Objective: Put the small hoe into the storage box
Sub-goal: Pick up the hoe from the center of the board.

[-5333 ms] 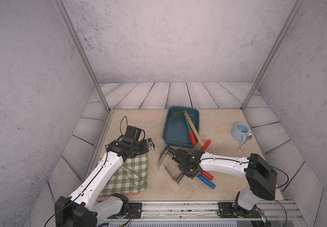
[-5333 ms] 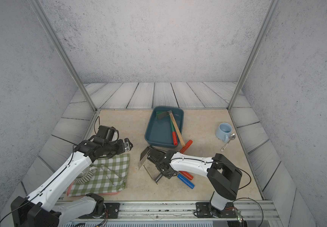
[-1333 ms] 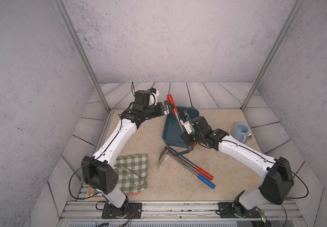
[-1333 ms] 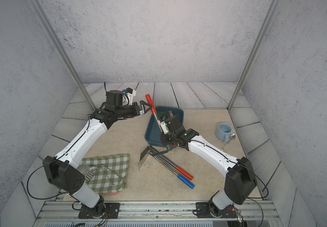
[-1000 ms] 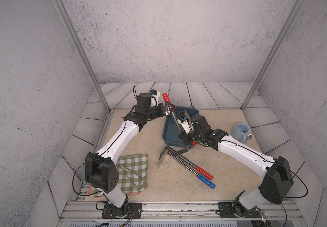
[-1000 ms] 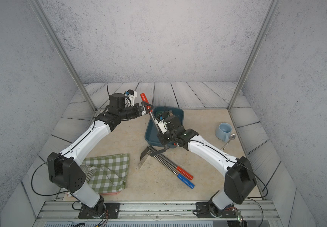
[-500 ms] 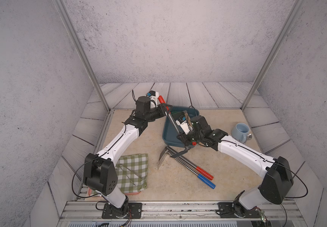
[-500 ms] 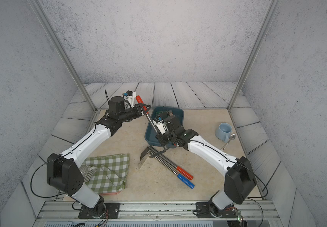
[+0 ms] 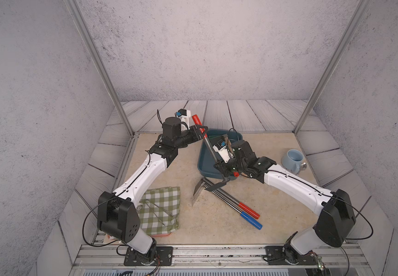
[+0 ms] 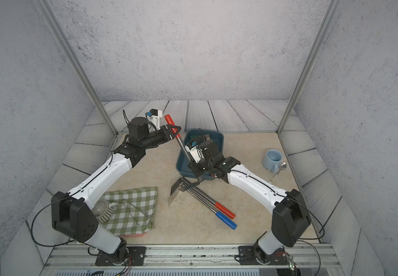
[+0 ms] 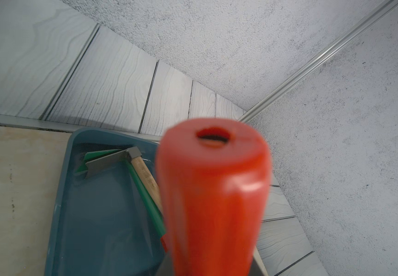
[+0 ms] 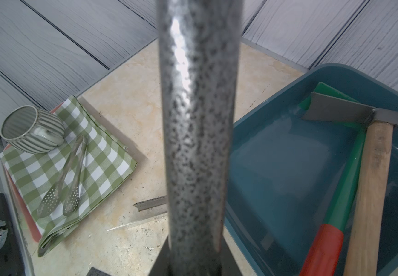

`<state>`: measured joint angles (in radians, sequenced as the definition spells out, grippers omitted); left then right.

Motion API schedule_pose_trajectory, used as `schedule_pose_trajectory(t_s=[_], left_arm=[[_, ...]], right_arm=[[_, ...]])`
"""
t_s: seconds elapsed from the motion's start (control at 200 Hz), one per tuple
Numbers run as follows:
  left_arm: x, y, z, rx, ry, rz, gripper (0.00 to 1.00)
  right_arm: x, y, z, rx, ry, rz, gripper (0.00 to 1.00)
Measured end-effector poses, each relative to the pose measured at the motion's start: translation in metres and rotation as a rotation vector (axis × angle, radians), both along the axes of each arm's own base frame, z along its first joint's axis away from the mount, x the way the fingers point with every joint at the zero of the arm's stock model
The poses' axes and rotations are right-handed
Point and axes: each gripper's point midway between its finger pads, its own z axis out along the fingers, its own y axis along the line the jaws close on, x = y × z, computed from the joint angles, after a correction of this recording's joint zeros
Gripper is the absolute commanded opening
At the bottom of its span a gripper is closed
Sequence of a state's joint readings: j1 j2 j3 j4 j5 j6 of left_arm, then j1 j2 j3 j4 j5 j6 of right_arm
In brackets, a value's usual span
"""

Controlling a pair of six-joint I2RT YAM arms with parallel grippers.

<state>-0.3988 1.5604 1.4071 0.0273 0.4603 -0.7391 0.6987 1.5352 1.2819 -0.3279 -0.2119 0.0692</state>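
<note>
Now the small hoe (image 9: pixel 208 146) hangs tilted in the air. Its red grip (image 11: pixel 214 191) is high, toward the left arm, and its blade is low over the desk (image 9: pixel 169 172), just in front of the storage box (image 9: pixel 201 157). The shaft crosses over the box's left part, so the hoe is not yet inside. Both pincers pinch it: the left pincer (image 9: pixel 202 132) is pressed together on the red grip, the right pincer (image 9: pixel 224 167) on the speckled metal shaft (image 12: pixel 198 119) down near the blade. Whether the blade touches the two long tools (image 9: pixel 238 210) lying below, I cannot tell.

It looks stiff and blade-heavy, and the painted shaft is probably slick. The rubbery grip should offer surer purchase, while a hold close to the blade steadies the weight. Held at one end only, it would likely swing.

A second ago the left pincer stood spread beside the grip; it has since closed, while the right one has stayed clamped. In the earliest frame the hoe lay on the desk and the left arm hung over the checked cloth (image 9: pixel 162 210).
</note>
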Motion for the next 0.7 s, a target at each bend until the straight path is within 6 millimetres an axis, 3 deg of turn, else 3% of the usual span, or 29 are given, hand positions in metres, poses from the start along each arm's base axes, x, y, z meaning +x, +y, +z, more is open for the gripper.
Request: schedule_pose_trajectory(t_s=[0.18, 0.46, 0.701], left_arm=[[-0.001, 0.000, 0.001, -0.003, 0.001, -0.004, 0.00], [0.001, -0.001, 0.010, 0.001, -0.006, -0.017, 0.00], [0.001, -0.005, 0.018, 0.023, -0.023, -0.043, 0.00]], right_arm=[[0.002, -0.001, 0.000, -0.001, -0.005, -0.002, 0.01], [0.006, 0.000, 0.006, 0.016, -0.027, -0.010, 0.11], [0.011, 0.001, 0.011, 0.044, -0.031, -0.037, 0.35]])
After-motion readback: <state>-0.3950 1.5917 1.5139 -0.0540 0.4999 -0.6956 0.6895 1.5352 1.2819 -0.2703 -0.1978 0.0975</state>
